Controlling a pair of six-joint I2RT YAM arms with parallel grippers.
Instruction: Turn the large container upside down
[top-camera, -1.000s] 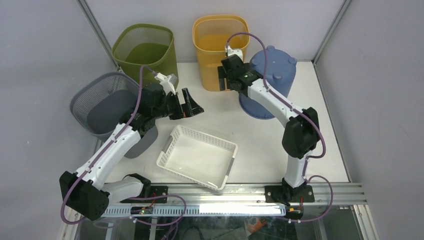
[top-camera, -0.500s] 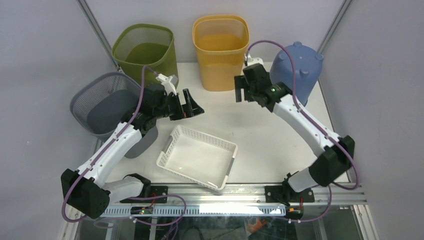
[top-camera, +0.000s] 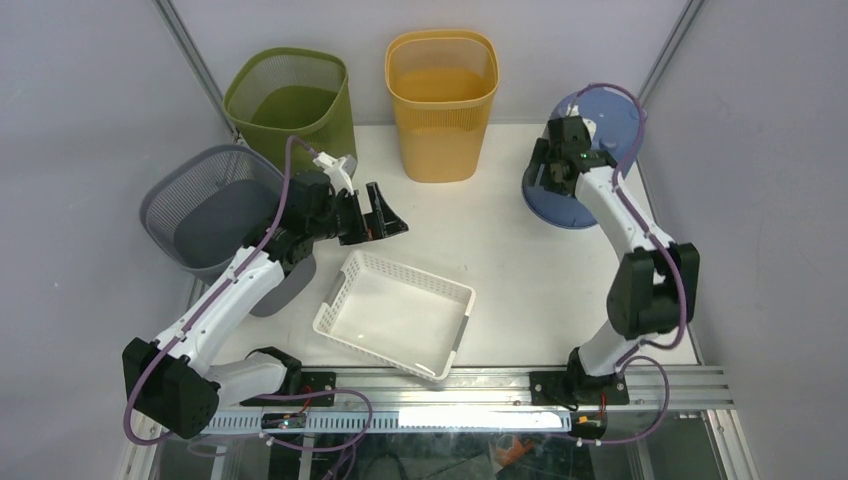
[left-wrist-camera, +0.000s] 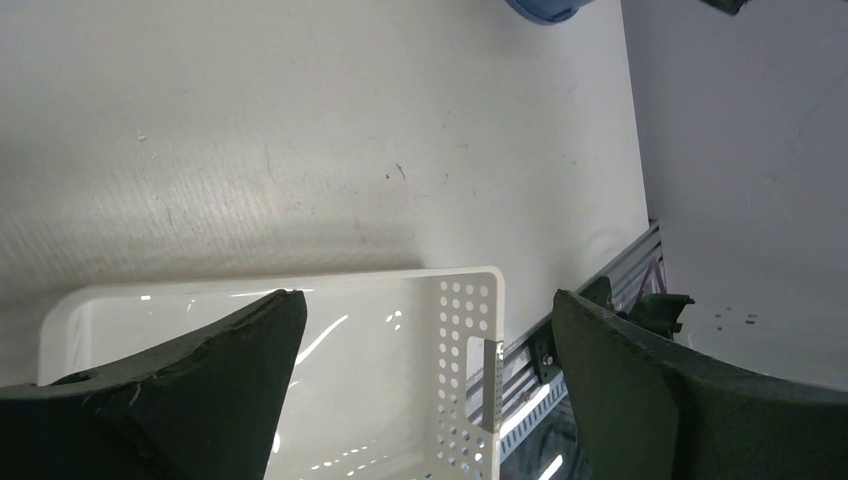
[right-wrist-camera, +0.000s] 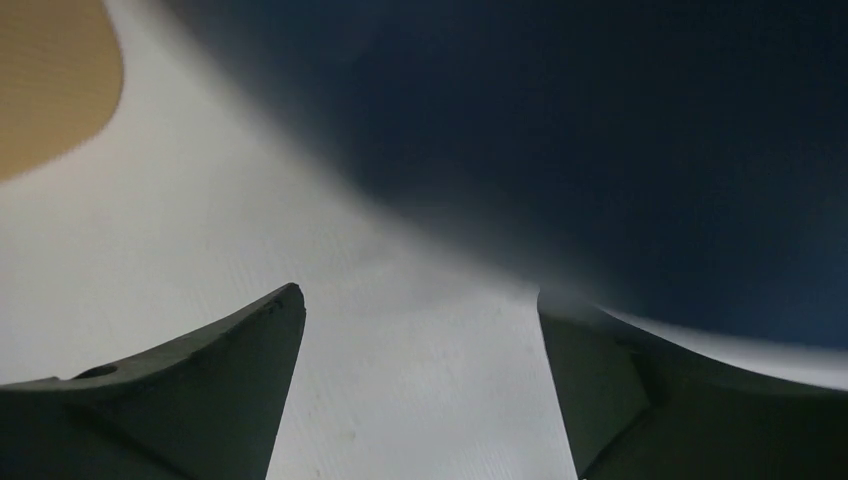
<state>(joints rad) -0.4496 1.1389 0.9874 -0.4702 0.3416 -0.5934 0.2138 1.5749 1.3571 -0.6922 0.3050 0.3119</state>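
Blue bin (top-camera: 560, 205) stood upside down, so the flip looked done; right end effector (right-wrist-camera: 418, 300) and left end effector (left-wrist-camera: 425, 300) gaped empty.

No writing can be read anywhere; the blue container (right-wrist-camera: 600, 120) is blurred close up, perhaps hiding small print.

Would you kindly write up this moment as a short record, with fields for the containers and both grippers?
blue container: back right corner, upside down, standing on its rim
right gripper: open, nothing between its jaws, close beside the blue container; contact unclear
left gripper: open, empty, above the white basket
white basket: mouth up, front centre
green bin: mouth up, back left
yellow bin: mouth up, back centre
grey bin: mouth up, far left
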